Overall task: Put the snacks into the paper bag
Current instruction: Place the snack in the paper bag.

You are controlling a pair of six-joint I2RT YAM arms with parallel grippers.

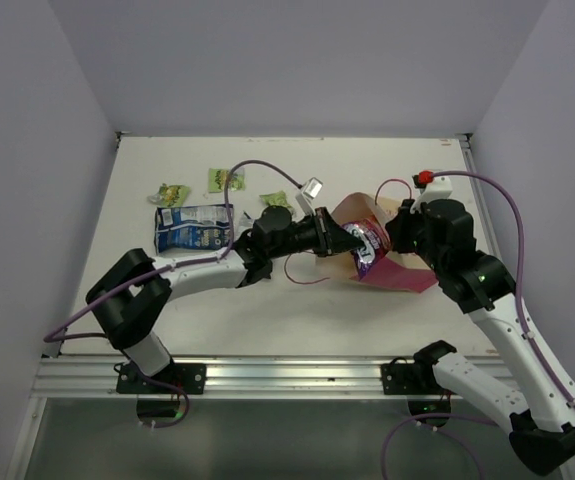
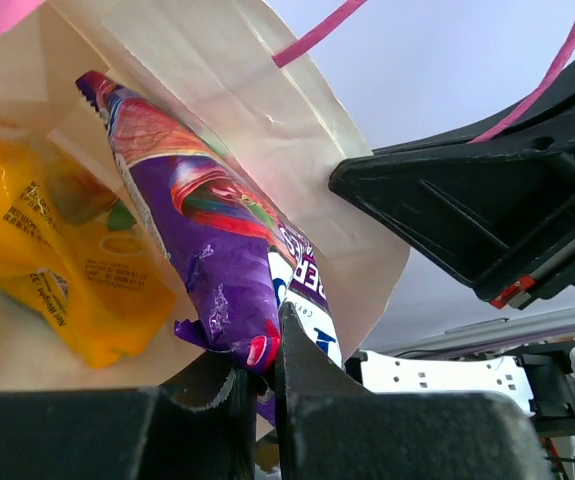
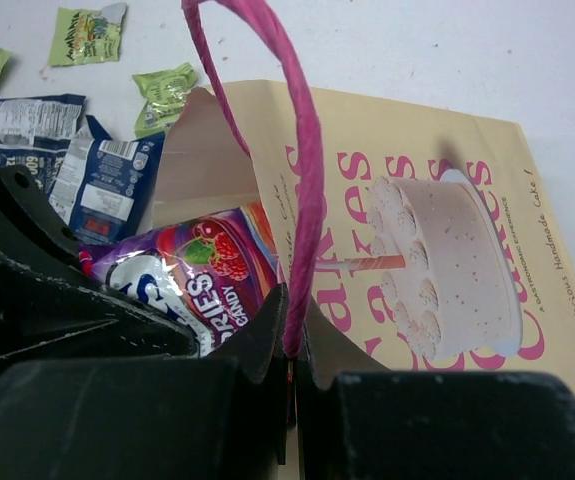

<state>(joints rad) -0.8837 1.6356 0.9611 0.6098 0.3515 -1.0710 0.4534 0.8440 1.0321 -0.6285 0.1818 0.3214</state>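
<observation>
purple foil, thin and crinkly: the flat purple candy packet looks light, limp and a little slippery, so a pinch on its sealed end seems the surest hold; that is where the left gripper is clamped on it, with the packet's far end already inside the mouth of the small cream paper gift bag; the bag lies on its side on the white table, its paper walls soft enough to crumple under a push; the right gripper is pinched tight on the thin pink cord handle, which i judge keeps the mouth lifted; inside, a large orange packet rests just beside the purple one; out on the table, well apart from the bag, lie the dark blue packets and three small green wrapped snacks.
</observation>
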